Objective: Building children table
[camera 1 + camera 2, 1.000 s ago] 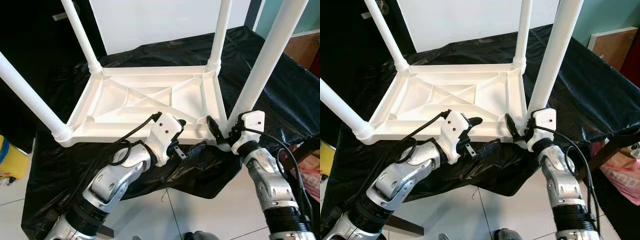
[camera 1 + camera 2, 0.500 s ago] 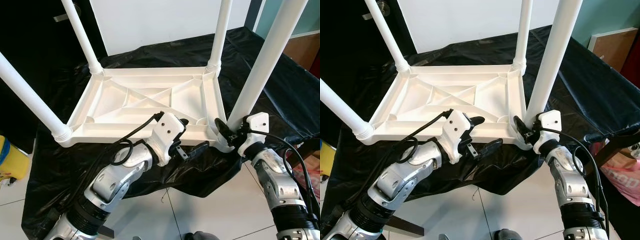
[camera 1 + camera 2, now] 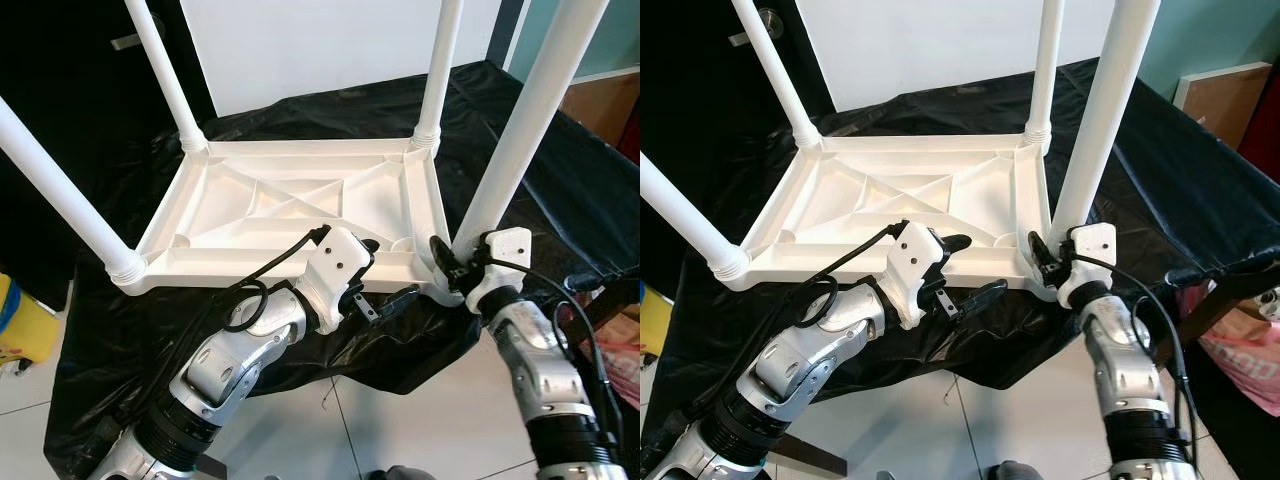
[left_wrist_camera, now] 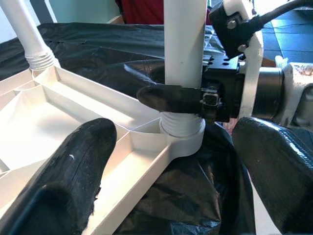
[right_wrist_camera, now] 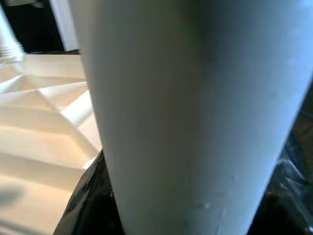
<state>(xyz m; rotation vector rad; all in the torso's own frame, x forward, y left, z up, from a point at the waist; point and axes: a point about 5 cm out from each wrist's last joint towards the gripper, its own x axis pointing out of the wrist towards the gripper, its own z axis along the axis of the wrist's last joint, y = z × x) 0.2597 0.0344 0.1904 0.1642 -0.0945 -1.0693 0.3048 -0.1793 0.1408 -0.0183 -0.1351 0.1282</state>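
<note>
A white plastic children's table [image 3: 290, 195] lies upside down on a black sheet, its four legs pointing up. My right gripper [image 3: 455, 265] is at the foot of the near-right leg [image 3: 520, 130], shut on it just above the threaded collar. In the left wrist view one of its black fingers [image 4: 171, 98] wraps across that leg. My left gripper [image 3: 385, 272] is open and straddles the table's near rim [image 4: 142, 161], one finger over the ribbed underside, the other outside over the sheet.
The black sheet [image 3: 560, 180] covers the work surface and hangs over its near edge onto a tiled floor. A yellow container [image 3: 20, 325] stands on the floor at the left. A wooden board [image 3: 1225, 85] and a pink bag [image 3: 1250, 360] are at the right.
My right gripper was already at the foot of the near-right leg and has only shifted slightly. My left gripper is open about as wide as before.
</note>
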